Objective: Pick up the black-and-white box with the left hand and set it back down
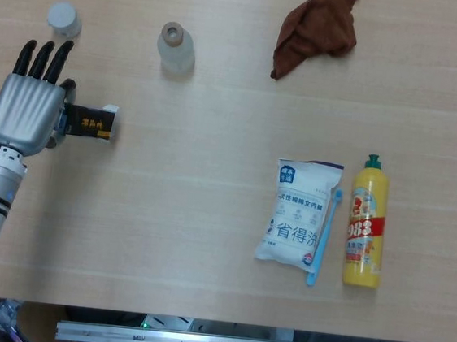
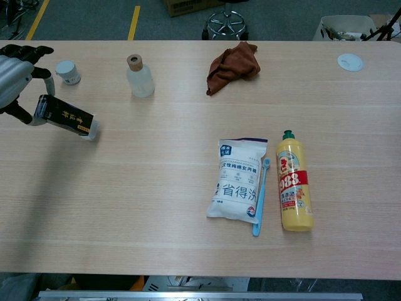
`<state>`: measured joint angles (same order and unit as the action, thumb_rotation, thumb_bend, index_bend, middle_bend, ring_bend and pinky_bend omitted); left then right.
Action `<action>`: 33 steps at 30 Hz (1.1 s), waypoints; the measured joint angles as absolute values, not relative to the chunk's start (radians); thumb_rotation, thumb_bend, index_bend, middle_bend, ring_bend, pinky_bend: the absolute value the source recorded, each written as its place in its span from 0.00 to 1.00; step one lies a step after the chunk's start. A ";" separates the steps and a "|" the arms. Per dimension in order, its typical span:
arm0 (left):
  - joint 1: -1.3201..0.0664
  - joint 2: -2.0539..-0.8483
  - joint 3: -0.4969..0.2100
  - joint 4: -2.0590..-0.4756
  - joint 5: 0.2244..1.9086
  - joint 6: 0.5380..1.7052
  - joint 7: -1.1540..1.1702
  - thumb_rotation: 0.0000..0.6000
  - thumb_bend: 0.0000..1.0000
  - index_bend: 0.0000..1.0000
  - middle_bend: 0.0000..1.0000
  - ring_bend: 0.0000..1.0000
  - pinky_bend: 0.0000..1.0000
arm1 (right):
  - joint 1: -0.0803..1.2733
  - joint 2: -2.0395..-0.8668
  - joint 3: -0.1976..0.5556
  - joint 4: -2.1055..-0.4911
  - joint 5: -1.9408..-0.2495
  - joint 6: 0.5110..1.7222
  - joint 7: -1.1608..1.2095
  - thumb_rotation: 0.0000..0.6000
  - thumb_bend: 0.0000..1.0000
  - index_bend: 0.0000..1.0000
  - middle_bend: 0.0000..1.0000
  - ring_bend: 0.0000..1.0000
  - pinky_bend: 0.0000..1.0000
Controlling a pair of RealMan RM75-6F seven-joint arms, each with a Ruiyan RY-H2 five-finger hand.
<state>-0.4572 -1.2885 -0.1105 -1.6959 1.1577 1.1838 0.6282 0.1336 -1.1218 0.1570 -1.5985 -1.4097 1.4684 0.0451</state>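
Note:
My left hand [image 1: 26, 105] grips the black-and-white box [image 1: 91, 121] by its left end at the table's far left. In the chest view the box [image 2: 65, 117] hangs lifted off the table and tilts down to the right, with the left hand [image 2: 14, 82] holding its upper end. The box is black with gold print and has a white end flap. My right hand shows in neither view.
A small white jar [image 1: 64, 18] and a clear bottle with a cork-coloured cap [image 1: 176, 49] stand behind the box. A brown cloth [image 1: 317, 29] lies further right. A white pouch [image 1: 299, 212], blue toothbrush [image 1: 324, 237] and yellow bottle [image 1: 366, 230] lie at the right.

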 measured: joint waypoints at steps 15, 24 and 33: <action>-0.522 -1.125 -0.069 -1.808 1.192 1.133 0.842 1.00 0.13 0.58 0.00 0.00 0.01 | 0.133 -1.121 0.158 -1.601 -1.411 1.472 0.050 1.00 0.21 0.47 0.35 0.34 0.47; -0.538 -1.116 -0.042 -1.754 1.289 1.150 0.853 1.00 0.13 0.63 0.01 0.00 0.01 | 0.134 -1.120 0.160 -1.603 -1.409 1.471 0.053 1.00 0.21 0.47 0.35 0.34 0.47; -0.532 -1.103 -0.051 -1.735 1.356 1.210 0.807 1.00 0.11 0.63 0.03 0.00 0.01 | 0.134 -1.122 0.158 -1.602 -1.409 1.469 0.047 1.00 0.21 0.47 0.35 0.34 0.47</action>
<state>-0.5323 -1.1028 -0.0505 -1.7348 1.3562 1.2097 0.8068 0.1338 -1.1215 0.1584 -1.6016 -1.4092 1.4689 0.0473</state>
